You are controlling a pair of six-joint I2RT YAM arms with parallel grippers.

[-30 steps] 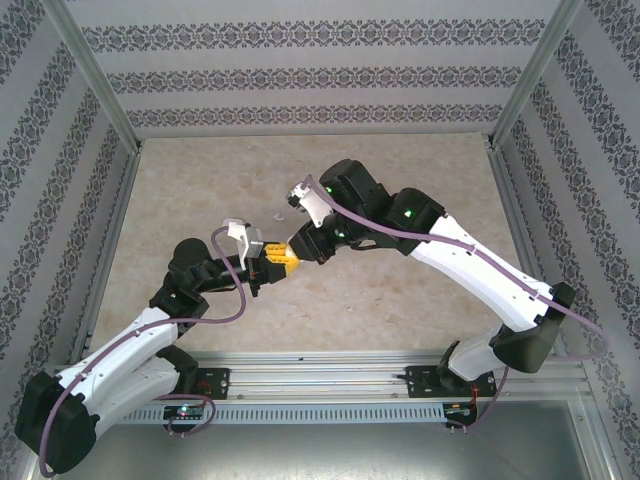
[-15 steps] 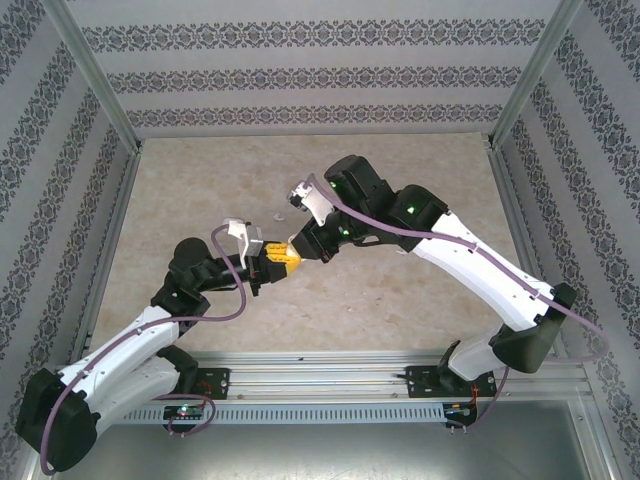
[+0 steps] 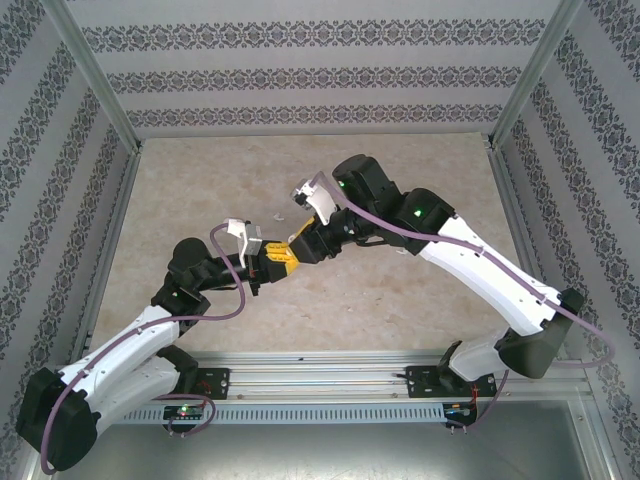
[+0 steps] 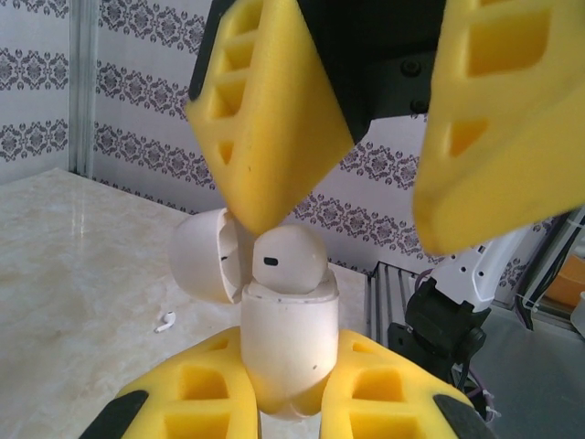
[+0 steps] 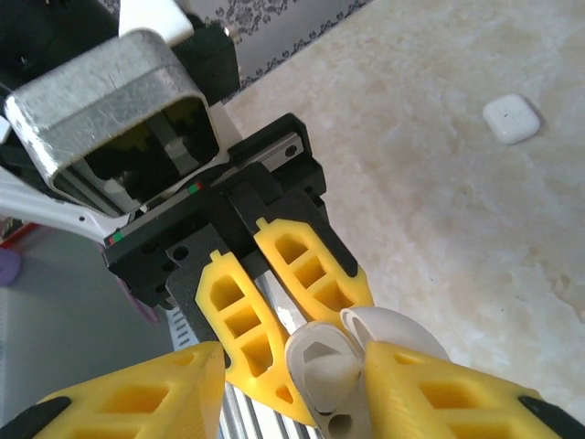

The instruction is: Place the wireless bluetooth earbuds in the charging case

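My left gripper [image 4: 288, 370] is shut on the charging case [image 4: 289, 340], holding it upright above the table with its lid [image 4: 203, 256] swung open. One white earbud [image 4: 288, 261] sits in the case's mouth, its round head sticking out. My right gripper [image 4: 375, 210] hangs open over it, and one of its yellow fingers [image 4: 270, 137] touches the earbud and lid with its tip. The right wrist view shows that earbud [image 5: 334, 370] in the case between my spread fingertips. A second earbud [image 4: 164, 320] lies on the table behind. The two grippers meet at mid-table [image 3: 290, 252].
A small flat white piece [image 5: 511, 118] lies on the marble tabletop [image 3: 400, 290] beyond the grippers. Patterned walls and metal frame posts enclose the table on three sides. The arm bases and a rail run along the near edge.
The right arm's wrist has swung slightly up and to the right while its fingers stay at the case. The left arm has barely moved and keeps its hold.
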